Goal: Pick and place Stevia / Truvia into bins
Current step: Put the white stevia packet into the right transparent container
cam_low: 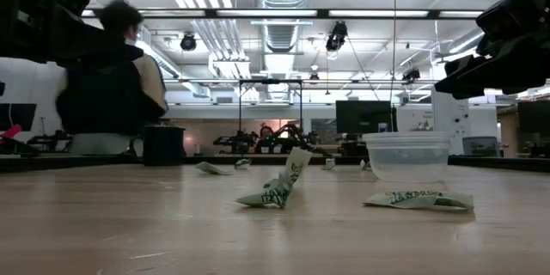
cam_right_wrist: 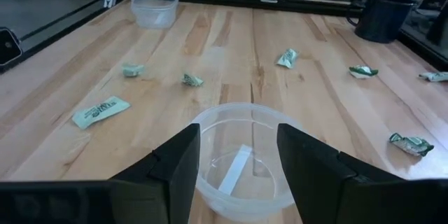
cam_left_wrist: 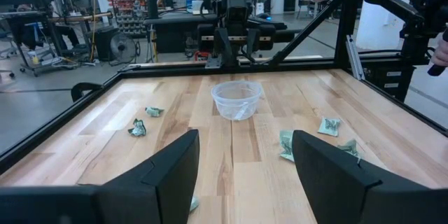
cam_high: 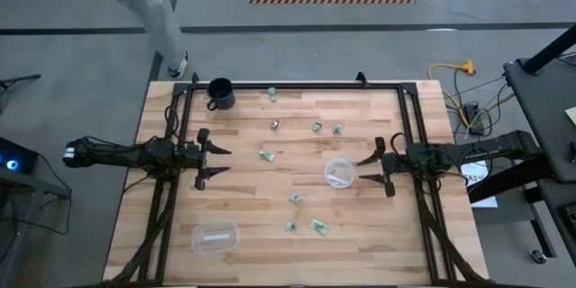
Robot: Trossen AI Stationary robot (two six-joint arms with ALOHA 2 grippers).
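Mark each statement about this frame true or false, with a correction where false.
1. Both claws are open and hold nothing. True: the left claw and right claw hang empty above the table.
2. The round bowl sits just in front of the right claw. True.
3. The rectangular tub sits beside the black mug. False: they are at opposite ends of the table's left side.
4. All sweetener packets are already binned. False: about eight lie scattered on the wood.
5. The round bowl is completely empty. False: a pale strip lies inside it.
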